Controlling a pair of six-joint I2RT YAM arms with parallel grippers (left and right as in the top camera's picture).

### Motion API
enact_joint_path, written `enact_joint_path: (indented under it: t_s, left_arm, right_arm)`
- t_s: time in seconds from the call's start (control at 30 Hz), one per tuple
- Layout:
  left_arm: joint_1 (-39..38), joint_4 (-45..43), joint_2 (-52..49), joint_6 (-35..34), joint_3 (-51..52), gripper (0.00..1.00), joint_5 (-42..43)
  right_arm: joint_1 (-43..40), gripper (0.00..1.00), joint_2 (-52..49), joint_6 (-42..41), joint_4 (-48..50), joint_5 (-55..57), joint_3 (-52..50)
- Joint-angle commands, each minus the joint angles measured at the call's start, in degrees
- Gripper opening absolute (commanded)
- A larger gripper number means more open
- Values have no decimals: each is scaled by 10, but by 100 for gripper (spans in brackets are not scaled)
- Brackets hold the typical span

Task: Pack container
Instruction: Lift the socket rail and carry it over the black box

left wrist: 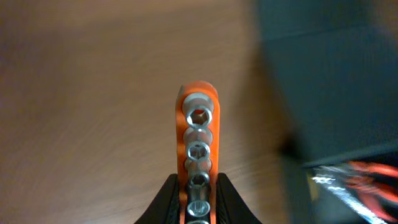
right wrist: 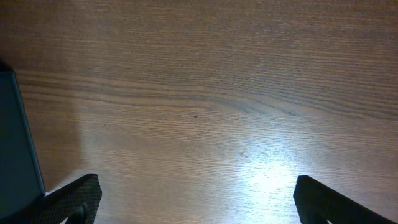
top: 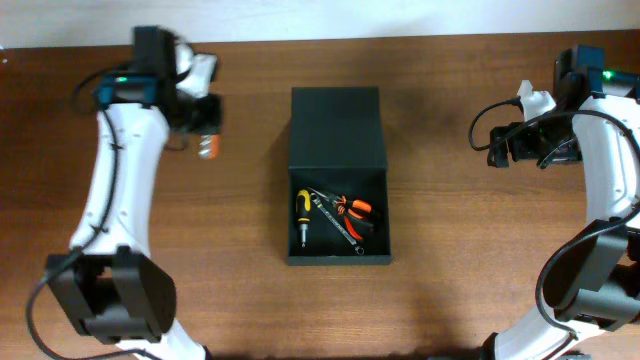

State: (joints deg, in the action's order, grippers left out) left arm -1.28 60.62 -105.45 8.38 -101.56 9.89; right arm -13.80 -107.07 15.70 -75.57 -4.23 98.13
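The container (top: 338, 257) sits mid-table (top: 450, 290), its lid (top: 337, 125) folded back toward 12 o'clock. A screwdriver (top: 301, 215), a wrench (top: 336, 221) and orange pliers (top: 356, 211) lie inside. At about 10 o'clock from it, well apart, the left gripper (left wrist: 198, 200) is clamped narrowly on an orange socket rail (left wrist: 198, 124). At 3 o'clock from the container, the right gripper (right wrist: 202, 202) hangs over bare wood, spread wide and holding nothing.

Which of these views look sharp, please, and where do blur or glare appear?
Left wrist: the orange plastic socket rail is sharp, the brown wooden table and dark matte rectangular box blurred; right wrist: crisp grain, bright glare lower right; overhead: evenly lit, sharp except for the motion-blurred left gripper and socket rail.
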Motion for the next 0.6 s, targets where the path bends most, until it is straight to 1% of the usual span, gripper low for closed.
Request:
enact_joint_path:
  t_s: [0.0,0.07,0.1,0.23,0.3,0.37,0.43,0.57]
  left_arm:
    - [-83,7,25,20,-14,2,76]
    - [-120,11,23,20,-13,2,89]
    - [-157,12,23,22,-12,2,97]
    - [-235,25,23,64,-12,2,97]
    - [-268,40,23,70,-12,2,80]
    - [-308,60,23,80,-9,2,40]
    - [-327,61,23,80,4,2,21]
    - [-345,47,11,80,41,2,21]
  right_arm:
    - [-1,99,-1,5,0,-7,0]
    - [-1,99,-1,5,0,-7,0]
    - [-1,99,-1,5,0,-7,0]
    - [-1,99,-1,5,0,-7,0]
    - [-1,99,-1,5,0,-7,0]
    - [-1,99,-1,5,0,-7,0]
    - [-1,99,-1,5,0,-7,0]
    - [-1,99,-1,5,0,-7,0]
